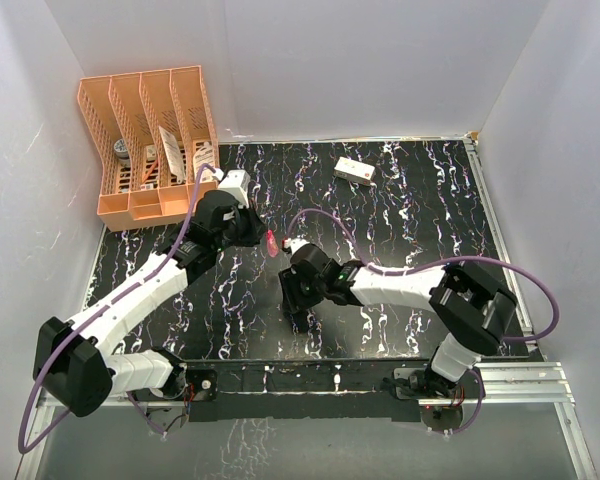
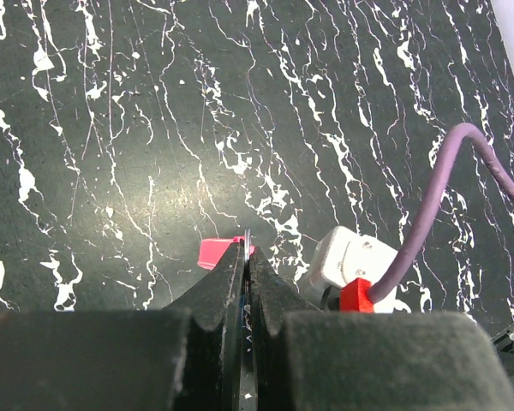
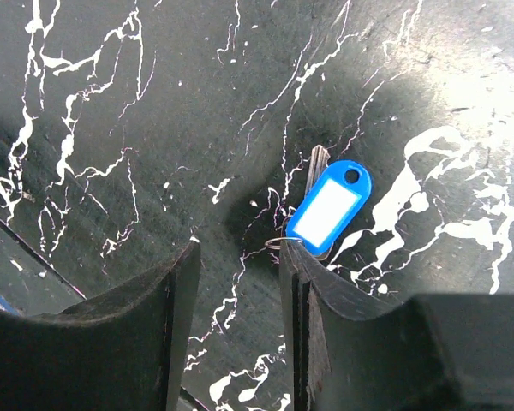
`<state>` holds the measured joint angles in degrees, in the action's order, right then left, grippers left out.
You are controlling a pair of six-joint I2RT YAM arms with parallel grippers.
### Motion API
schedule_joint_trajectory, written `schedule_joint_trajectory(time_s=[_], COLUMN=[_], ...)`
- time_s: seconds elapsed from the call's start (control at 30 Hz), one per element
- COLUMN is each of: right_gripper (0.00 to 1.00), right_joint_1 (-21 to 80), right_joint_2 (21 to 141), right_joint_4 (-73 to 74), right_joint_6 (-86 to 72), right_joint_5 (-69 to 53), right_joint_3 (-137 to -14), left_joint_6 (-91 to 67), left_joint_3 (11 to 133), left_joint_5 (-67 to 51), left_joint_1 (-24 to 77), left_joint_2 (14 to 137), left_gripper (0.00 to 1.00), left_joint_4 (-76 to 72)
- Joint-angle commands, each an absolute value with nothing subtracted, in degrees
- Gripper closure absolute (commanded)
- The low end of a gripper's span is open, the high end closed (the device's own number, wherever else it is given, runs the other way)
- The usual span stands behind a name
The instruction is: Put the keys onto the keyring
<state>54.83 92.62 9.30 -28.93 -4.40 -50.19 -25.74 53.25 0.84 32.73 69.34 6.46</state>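
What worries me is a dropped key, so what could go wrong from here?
The left gripper pinches the pink key only at its very tip, so it could slip out. The blue key lies beside the open right gripper, outside one finger rather than between the jaws, so closing now might nudge it away.

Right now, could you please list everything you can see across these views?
table: one, black with white veins, under everything.
file organiser: one, orange, far left corner of the table.
box: one, white, far side, right of centre.
pink key: one, pink, clamped in the left tool over the table's middle.
blue-tagged key: one, blue tag with white label, silvery blade, flat on the table just beyond the right tool.
cables: two, purple, one along each arm.
left tool: one, black, shut.
right tool: one, black, open, nothing between its fingers.
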Motion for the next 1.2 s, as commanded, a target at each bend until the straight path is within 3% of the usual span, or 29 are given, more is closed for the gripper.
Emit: schedule_joint_trajectory(time_s=[0.0,0.67,0.87,1.17], right_gripper=[0.60,0.66,0.72,0.73], right_joint_1=[55.73,56.24,56.23,56.25], right_joint_2=[93.49,99.36,99.40,97.11], right_joint_4=[8.53,11.95,13.09,13.36], right_joint_6=[-29.99,-30.38,-29.65,-28.82], right_joint_5=[-2.32,7.37,9.60,10.23], right_joint_3=[-53.29,-55.29,-55.99,-55.13], left_joint_6=[-25.58,-25.31,-25.31,-25.31], left_joint_3=[52.82,51.99,51.97,51.91], left_joint_5=[0.18,-0.44,-0.35,-0.75], left_joint_1=[32.25,31.55,31.35,31.29], left_joint_2=[66.52,65.67,65.50,65.83], left_gripper=[1.00,1.00,1.00,1.00], left_joint_4=[6.57,6.33,6.50,6.06])
